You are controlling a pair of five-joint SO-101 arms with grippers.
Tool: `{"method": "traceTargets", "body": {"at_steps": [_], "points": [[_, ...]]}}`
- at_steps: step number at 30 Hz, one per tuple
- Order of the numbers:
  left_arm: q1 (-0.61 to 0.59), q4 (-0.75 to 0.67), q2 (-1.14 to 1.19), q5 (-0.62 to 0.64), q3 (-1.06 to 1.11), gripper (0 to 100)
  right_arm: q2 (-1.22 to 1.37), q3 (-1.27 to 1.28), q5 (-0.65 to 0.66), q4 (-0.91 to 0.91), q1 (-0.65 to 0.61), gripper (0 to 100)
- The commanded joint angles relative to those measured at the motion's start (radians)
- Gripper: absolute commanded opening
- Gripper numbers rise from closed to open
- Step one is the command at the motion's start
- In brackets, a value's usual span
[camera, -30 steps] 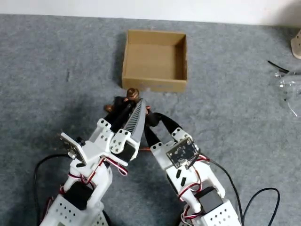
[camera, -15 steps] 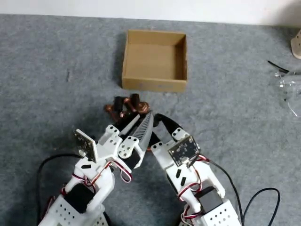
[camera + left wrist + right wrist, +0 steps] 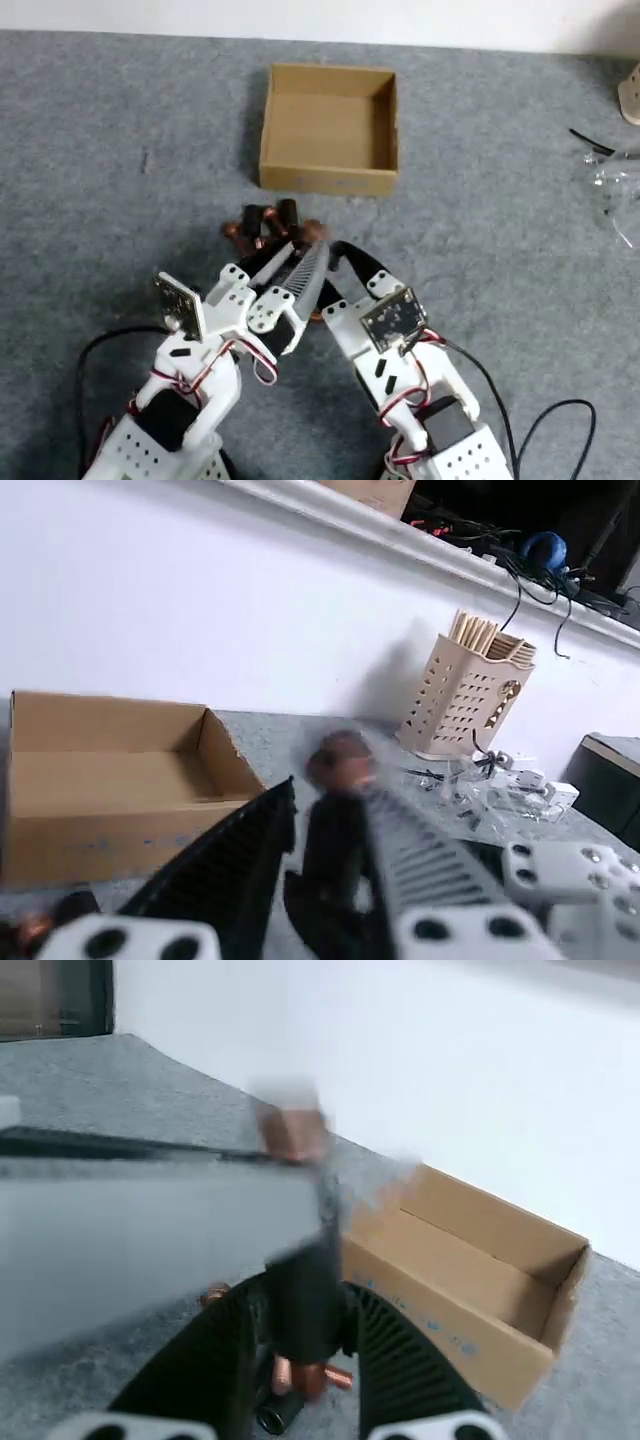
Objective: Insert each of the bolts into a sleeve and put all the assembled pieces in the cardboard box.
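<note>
My left gripper (image 3: 308,250) is opening around a bolt with a copper head (image 3: 340,760). The bolt is just in front of the pile, right against my right gripper (image 3: 326,268). In the right wrist view my right gripper (image 3: 300,1332) is shut on an upright black sleeve (image 3: 303,1295). The bolt head (image 3: 290,1130) stands directly above the sleeve, and how deep the shank sits is blurred. Several loose copper bolts and black sleeves (image 3: 262,224) lie heaped in front of the cardboard box (image 3: 330,180), which has nothing inside.
Clear plastic bags and a black cable (image 3: 610,170) lie at the far right of the grey mat. A beige perforated holder with sticks (image 3: 470,695) stands by the white wall. Open mat spreads left and right of the box.
My left gripper drew back from just in front of the box, bringing the bolt to the right gripper's sleeve. The right arm has stayed put.
</note>
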Motion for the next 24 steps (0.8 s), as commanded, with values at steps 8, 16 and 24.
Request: {"method": "traceTargets", "body": {"at_steps": [8, 16, 24], "points": [[0.016, 0.075, 0.012, 0.002, 0.016, 32, -0.025, 0.073, -0.008, -0.015, 0.068, 0.4], [-0.18, 0.08, 0.012, 0.008, -0.124, 19, -0.025, 0.087, -0.006, -0.016, 0.067, 0.4], [-0.134, 0.081, 0.012, 0.002, -0.133, 5, -0.025, 0.088, -0.006, -0.018, 0.065, 0.4]]}}
